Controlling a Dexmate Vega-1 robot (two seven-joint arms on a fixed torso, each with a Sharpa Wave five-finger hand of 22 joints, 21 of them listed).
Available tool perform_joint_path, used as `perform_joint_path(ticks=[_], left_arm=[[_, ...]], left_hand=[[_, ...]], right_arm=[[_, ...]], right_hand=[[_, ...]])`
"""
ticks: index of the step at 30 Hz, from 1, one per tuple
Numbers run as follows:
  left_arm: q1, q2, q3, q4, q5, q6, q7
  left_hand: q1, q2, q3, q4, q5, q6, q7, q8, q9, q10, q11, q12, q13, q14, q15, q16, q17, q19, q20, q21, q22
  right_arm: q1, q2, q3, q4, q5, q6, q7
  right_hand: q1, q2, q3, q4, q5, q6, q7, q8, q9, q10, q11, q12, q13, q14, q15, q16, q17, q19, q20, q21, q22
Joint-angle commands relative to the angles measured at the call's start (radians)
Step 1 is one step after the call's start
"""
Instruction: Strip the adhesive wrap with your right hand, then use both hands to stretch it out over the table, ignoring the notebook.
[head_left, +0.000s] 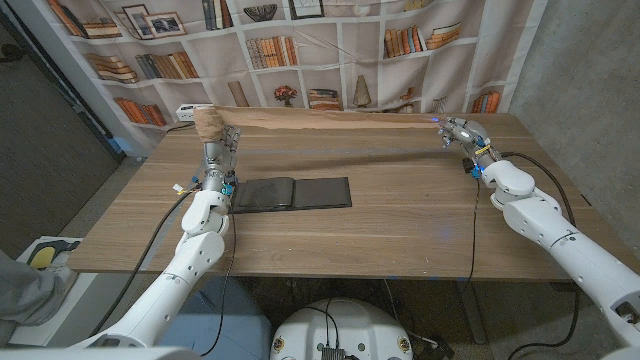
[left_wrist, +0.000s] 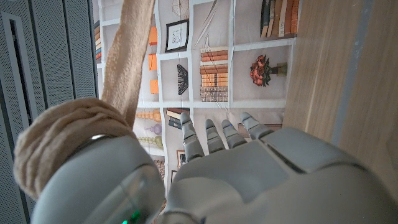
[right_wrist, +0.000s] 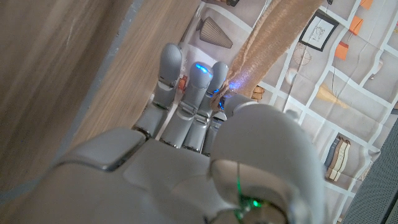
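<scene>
- Bookshelf-printed backdrop cloth (head_left: 330, 50) hangs behind the long wooden table (head_left: 380, 230), whose pale grain runs across the head view.
- A black notebook (head_left: 293, 192) lies open and flat on the table, its left edge just beside the left hand.
- The tan, stretchy adhesive wrap (head_left: 330, 120) spans the table's far side beyond the notebook as a thin taut band, running from a bunched roll (head_left: 209, 123) at the left hand across to the right hand.
- The left hand (head_left: 218, 160) points forward, about level, just left of the notebook, with the roll sitting at its top; in the left wrist view the roll (left_wrist: 59, 140) is pressed against the thumb side of the hand (left_wrist: 249, 174), while the fingers (left_wrist: 214, 137) reach up loosely apart.
- From that roll a strip of wrap (left_wrist: 127, 56) runs sideways toward the right hand.
- The right hand (head_left: 462, 134) sits well to the right of the notebook, near the table's far edge, holding the band's end; the right wrist view shows the wrap (right_wrist: 273, 43) running in beside the fingers (right_wrist: 199, 93), pinched at the thumb side of the hand (right_wrist: 205, 162).
</scene>
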Motion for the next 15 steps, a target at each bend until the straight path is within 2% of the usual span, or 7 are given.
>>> perform_joint_path(ticks=[1, 15], left_arm=[[0.008, 0.003, -0.008, -0.007, 0.009, -0.007, 0.027], [0.009, 0.013, -0.02, 0.0, -0.004, -0.001, 0.018]], left_hand=[[-0.012, -0.002, -0.007, -0.003, -0.005, -0.006, 0.001, 0.004, 0.0, -0.001, 0.0, 0.003, -0.001, -0.006, 0.002, 0.005, 0.002, -0.002, 0.005, 0.002, 0.005], [-0.018, -0.006, -0.007, -0.003, -0.008, -0.01, -0.002, 0.005, -0.001, -0.004, -0.002, 0.004, -0.002, -0.013, 0.0, 0.004, 0.002, -0.003, 0.005, 0.002, 0.004]], right_arm=[[-0.022, -0.024, 0.026, -0.006, 0.006, -0.016, -0.028], [-0.054, -0.058, 0.058, -0.048, 0.005, -0.06, -0.087]], right_hand=[[-0.008, -0.001, 0.01, -0.001, -0.002, 0.007, 0.004, -0.001, 0.003, 0.001, -0.003, 0.006, 0.004, -0.002, -0.037, 0.007, 0.001, -0.005, -0.146, 0.006, 0.001], [-0.011, -0.001, 0.014, -0.003, -0.002, 0.007, 0.003, -0.001, 0.002, 0.002, -0.005, 0.006, 0.002, -0.003, -0.037, 0.011, 0.0, -0.005, -0.146, 0.006, 0.001]])
